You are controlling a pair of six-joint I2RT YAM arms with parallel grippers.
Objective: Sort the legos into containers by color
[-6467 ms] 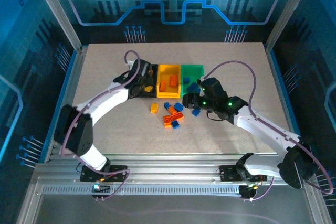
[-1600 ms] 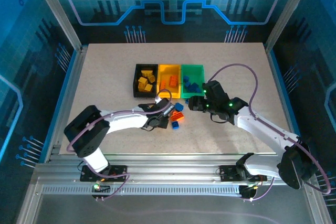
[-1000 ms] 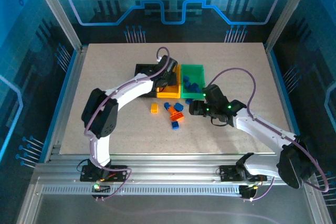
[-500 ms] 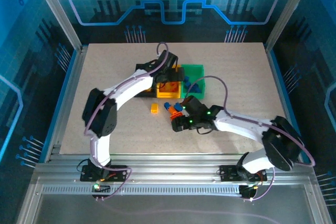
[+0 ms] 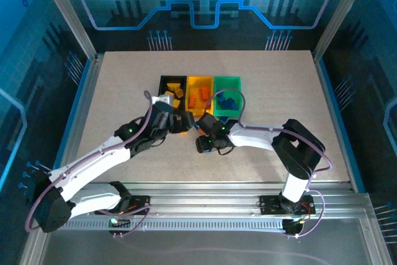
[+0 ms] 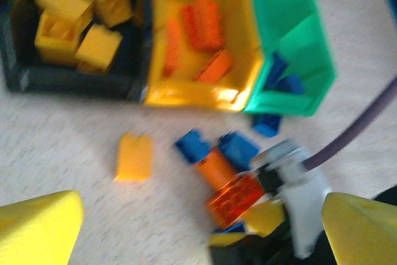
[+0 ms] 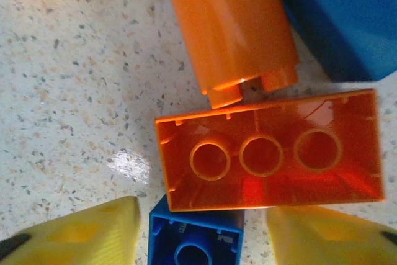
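Jaws of right gripper (image 7: 201, 233) part-open, straddling loose blue lego (image 7: 193, 249) on table (image 7: 74, 91), not yet gripping; centre before closing, avoid nudging upturned orange lego (image 7: 267, 159) just beside. Left gripper (image 6: 198, 228) spread wide, empty.

Blue lego (image 7: 193, 241) partly off-frame

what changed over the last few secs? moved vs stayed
Left gripper drew back from over the yellow plastic bin toward the near edge, now open. Right gripper swung left from beside the green plastic bin onto the loose bricks, fingers straddling a small blue brick. All three bins stayed put.
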